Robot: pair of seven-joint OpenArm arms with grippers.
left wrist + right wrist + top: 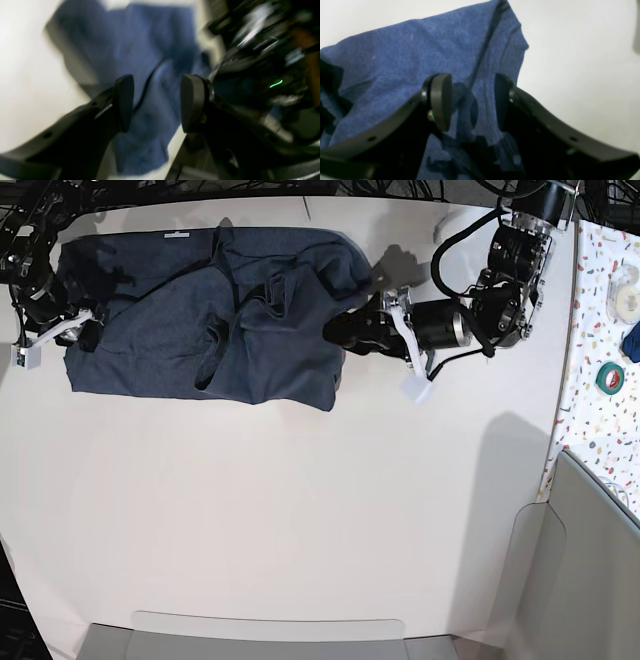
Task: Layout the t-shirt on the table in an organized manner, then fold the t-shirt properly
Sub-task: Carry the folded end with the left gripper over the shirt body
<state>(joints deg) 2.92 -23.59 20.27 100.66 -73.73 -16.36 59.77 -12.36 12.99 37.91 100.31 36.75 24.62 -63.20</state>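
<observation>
A dark navy t-shirt (200, 320) lies crumpled along the far edge of the white table (300, 510) in the overhead view, its small white neck label (177, 235) showing at the far hem and folds bunched through its middle. At the left of that view the right gripper (88, 315) hovers well above the shirt's left end. Its wrist view shows its two black pads (441, 100) partly apart above the blue cloth (420, 50), with nothing between them. Bare white tabletop (582, 62) lies beyond the cloth there. At the right of the shirt, the left gripper (335, 330) is raised well above the garment's right edge, its arm stretching back toward a cluster of black motors and cables (510, 270). The left wrist view is motion-blurred: the pads (125, 100) stand apart with nothing gripped between them, blue shirt (140, 45) beneath. Farther right, a confetti-speckled side surface (600, 380) carries a roll of white tape (629, 298) and a green roll (610, 376).
</observation>
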